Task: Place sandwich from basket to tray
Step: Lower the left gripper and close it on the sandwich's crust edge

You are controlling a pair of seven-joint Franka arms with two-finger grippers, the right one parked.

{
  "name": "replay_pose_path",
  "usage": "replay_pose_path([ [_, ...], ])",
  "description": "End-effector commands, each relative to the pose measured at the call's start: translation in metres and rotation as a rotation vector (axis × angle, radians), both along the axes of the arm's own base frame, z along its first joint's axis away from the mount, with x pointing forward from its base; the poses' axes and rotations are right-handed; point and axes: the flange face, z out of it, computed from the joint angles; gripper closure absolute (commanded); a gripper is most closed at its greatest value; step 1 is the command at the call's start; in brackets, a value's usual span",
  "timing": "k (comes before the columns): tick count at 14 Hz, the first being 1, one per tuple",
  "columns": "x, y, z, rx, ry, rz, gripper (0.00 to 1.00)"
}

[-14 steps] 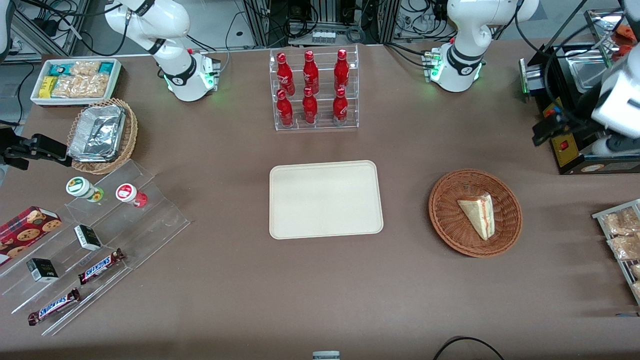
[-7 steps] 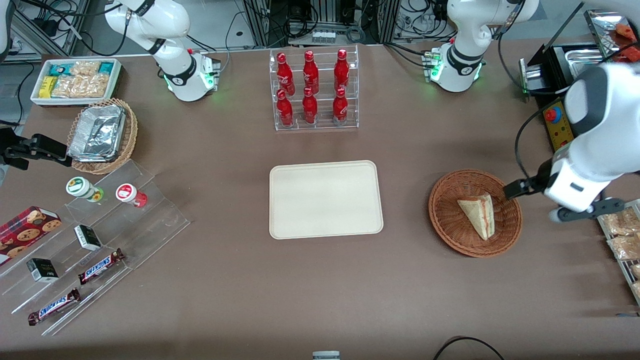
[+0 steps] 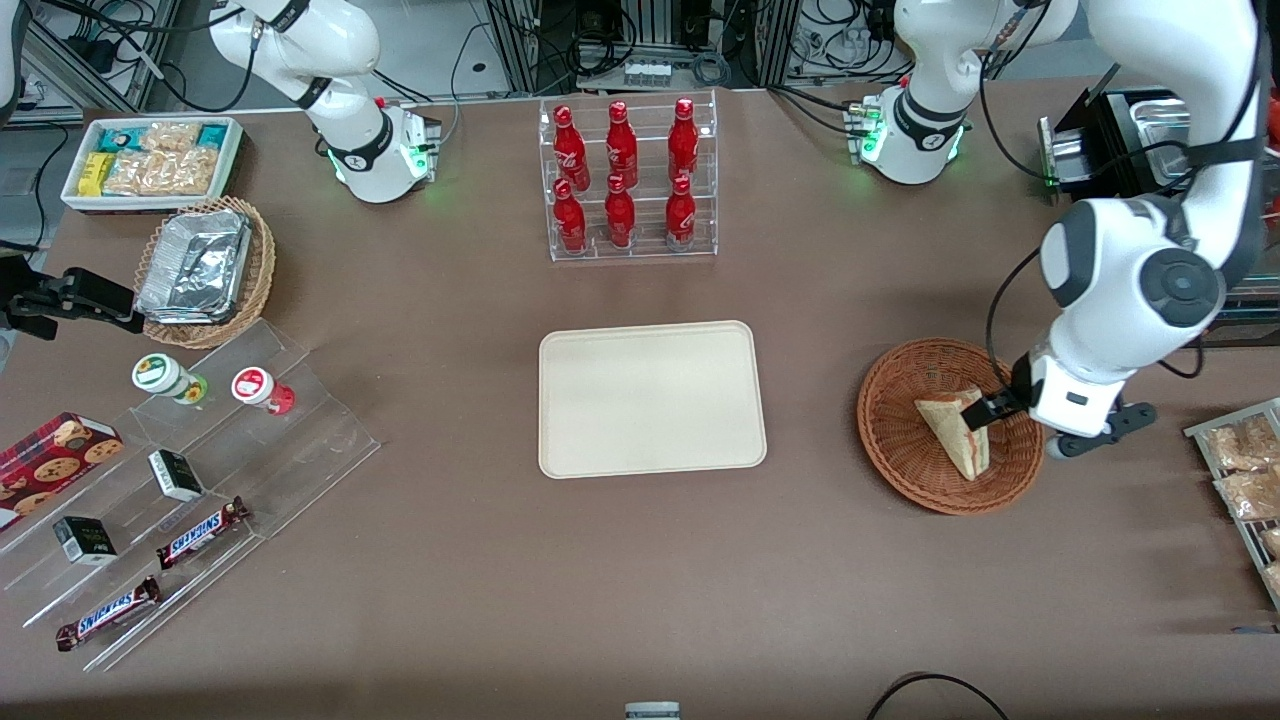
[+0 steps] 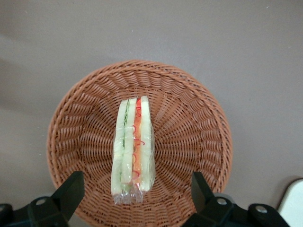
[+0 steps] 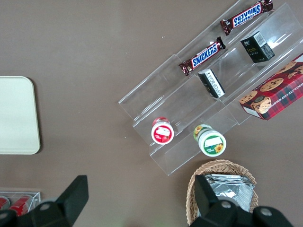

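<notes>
Sandwich in basket; hand spread above.

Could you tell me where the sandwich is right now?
The sandwich lies in the basket, toward the working arm's end, with the open gripper directly above it.

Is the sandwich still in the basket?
In: the sandwich lies in the basket, ungripped; the open gripper hangs above it.
</notes>
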Motion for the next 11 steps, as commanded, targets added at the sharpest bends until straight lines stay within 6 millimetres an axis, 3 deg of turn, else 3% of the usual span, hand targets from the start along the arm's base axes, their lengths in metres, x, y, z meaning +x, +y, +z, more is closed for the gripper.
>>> replay_pose_path([
  [1, -0.015, 0.001, -0.025, -0.001, -0.018, 0.033, 0.0],
  [5, -0.023, 0.003, -0.059, 0.0, -0.004, 0.035, 0.0],
  [9, -0.022, 0.007, -0.075, 0.001, 0.002, 0.042, 0.02],
  [10, -0.022, 0.008, -0.08, 0.002, 0.009, 0.044, 0.1],
  [11, -0.021, 0.011, -0.079, 0.002, 0.008, 0.048, 0.25],
])
